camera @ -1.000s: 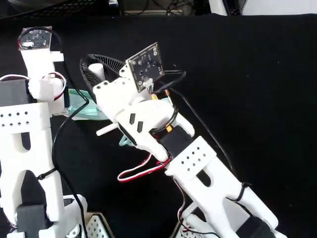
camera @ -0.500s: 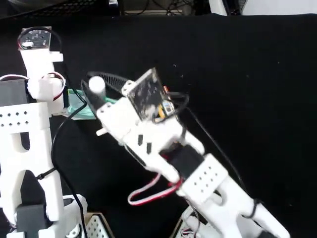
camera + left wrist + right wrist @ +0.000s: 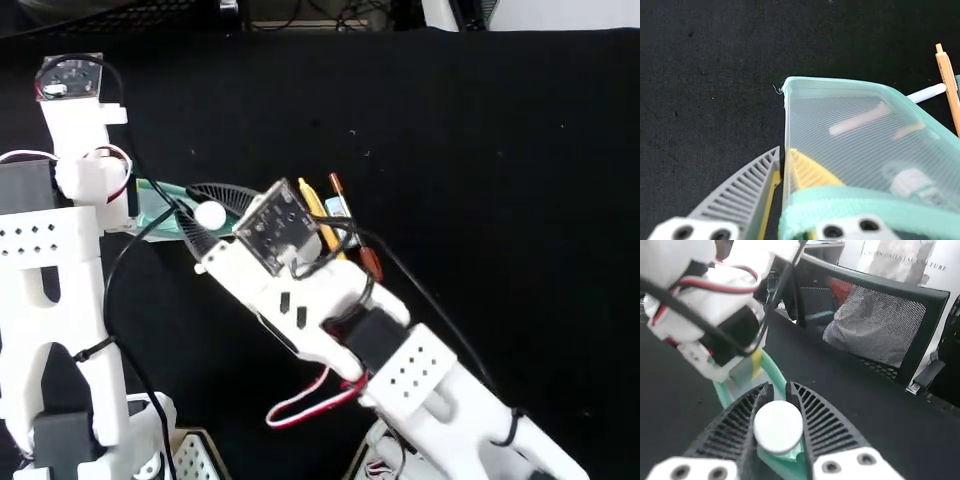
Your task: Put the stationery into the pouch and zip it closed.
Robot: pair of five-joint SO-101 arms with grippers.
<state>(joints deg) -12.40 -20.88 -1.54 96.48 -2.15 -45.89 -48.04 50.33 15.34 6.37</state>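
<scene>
My left gripper [image 3: 782, 167] is shut on the edge of the mint-green translucent pouch [image 3: 855, 145], one finger outside and one behind its wall. Pale stick-shaped items lie inside the pouch. In the high view the pouch [image 3: 163, 197] pokes out beside the left arm. My right gripper [image 3: 205, 217] hovers over it, shut on a white cylinder [image 3: 210, 214]. From the right wrist the cylinder's round end [image 3: 777, 427] sits between the black fingers [image 3: 825, 427], with the pouch [image 3: 774, 380] below. A yellow pen [image 3: 312, 206] and a brown pen [image 3: 337, 186] lie just behind the right arm.
A black cloth [image 3: 500, 150] covers the table, open to the right and at the back. An orange pen [image 3: 947, 85] and a white pen tip [image 3: 927, 92] lie beside the pouch. A mesh-backed chair [image 3: 880, 335] stands beyond the table. Both arm bases fill the front edge.
The right arm has drawn its gripper with the white cylinder toward the front, down over the pouch. Pens that it covered before now show behind it. The left arm has kept still.
</scene>
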